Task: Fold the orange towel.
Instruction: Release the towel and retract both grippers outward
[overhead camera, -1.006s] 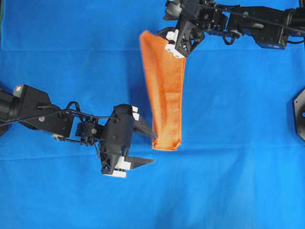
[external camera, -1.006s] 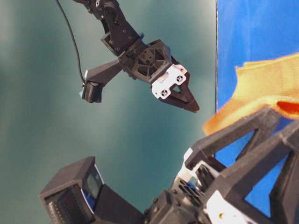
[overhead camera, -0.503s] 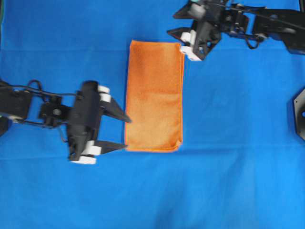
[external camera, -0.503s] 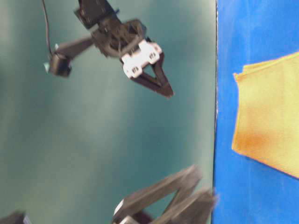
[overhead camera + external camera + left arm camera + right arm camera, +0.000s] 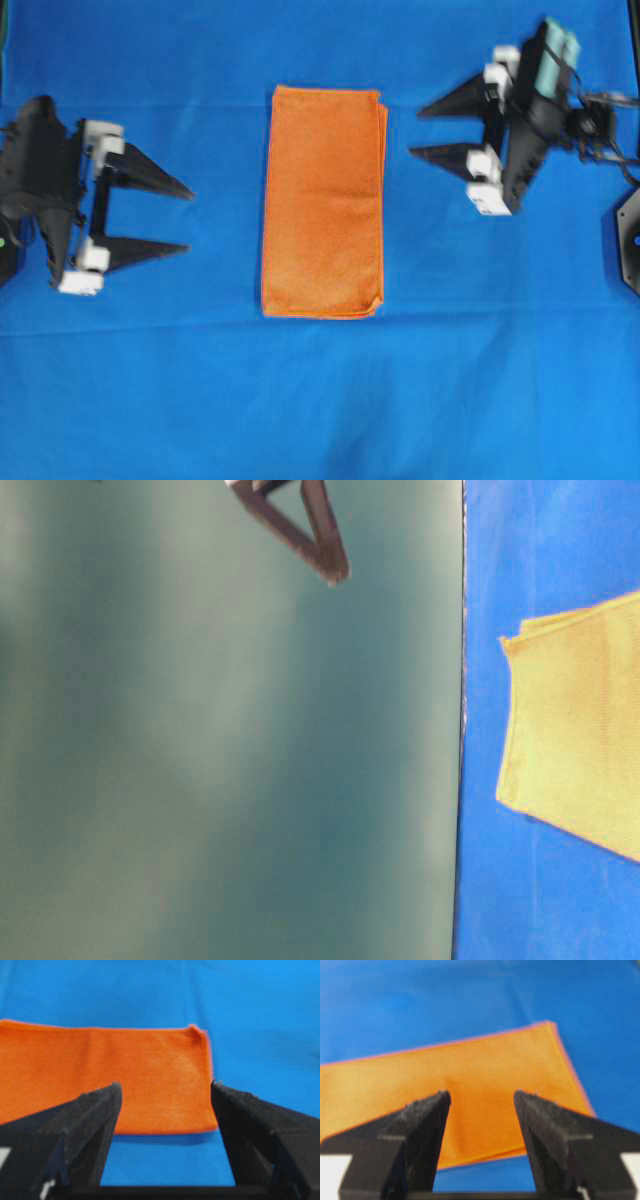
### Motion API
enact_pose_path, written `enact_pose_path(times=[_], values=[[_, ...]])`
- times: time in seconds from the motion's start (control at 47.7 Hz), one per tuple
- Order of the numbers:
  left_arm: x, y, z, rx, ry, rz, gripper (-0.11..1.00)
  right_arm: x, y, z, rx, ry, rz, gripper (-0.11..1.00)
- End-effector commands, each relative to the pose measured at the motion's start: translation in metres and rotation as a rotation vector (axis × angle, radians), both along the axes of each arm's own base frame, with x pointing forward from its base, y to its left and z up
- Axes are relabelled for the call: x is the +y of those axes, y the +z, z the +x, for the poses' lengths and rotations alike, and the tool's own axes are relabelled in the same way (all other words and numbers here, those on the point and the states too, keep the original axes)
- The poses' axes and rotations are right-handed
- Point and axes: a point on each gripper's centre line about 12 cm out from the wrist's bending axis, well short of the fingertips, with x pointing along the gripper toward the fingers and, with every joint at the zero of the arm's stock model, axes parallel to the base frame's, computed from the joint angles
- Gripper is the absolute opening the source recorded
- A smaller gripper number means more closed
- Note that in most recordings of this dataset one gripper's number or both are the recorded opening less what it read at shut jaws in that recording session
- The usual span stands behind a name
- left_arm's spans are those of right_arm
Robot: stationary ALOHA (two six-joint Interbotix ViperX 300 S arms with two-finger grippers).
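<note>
The orange towel (image 5: 323, 202) lies flat on the blue cloth, folded into a tall narrow rectangle with its doubled edges along the right side. It also shows in the table-level view (image 5: 580, 730), in the left wrist view (image 5: 105, 1080) and in the right wrist view (image 5: 480, 1077). My left gripper (image 5: 188, 217) is open and empty, well left of the towel, fingers pointing at it. My right gripper (image 5: 416, 130) is open and empty, right of the towel's upper part. Neither touches the towel.
The blue cloth (image 5: 320, 400) covers the whole table. A black fixture (image 5: 630, 235) sits at the right edge. In the table-level view one pair of dark fingertips (image 5: 315, 535) shows against a teal wall.
The towel, already let go, settled flat and folded. Both grippers have drawn back from it, left to the left edge, right to the right, both open.
</note>
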Motion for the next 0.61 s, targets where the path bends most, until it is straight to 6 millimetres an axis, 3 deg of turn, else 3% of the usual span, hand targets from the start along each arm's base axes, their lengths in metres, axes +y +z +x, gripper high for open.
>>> enact_pose_path(times=[0.0,0.482,0.587], values=[[0.0074,0.0002,-0.0057,-0.034,0.030,0.000,0.66,0.0119,0.0029,-0.0045,-0.063,0.033,0.014,0.59],[0.0130,-0.0047,-0.0091,-0.054,0.054,-0.001,0.66,0.0159,-0.0003,-0.0046,-0.073,0.045,0.021,0.59],[0.0165,-0.0022,-0.0071,-0.068,0.070,-0.004,0.66,0.0075,0.0038,-0.0035,-0.084,0.016,0.020,0.59]])
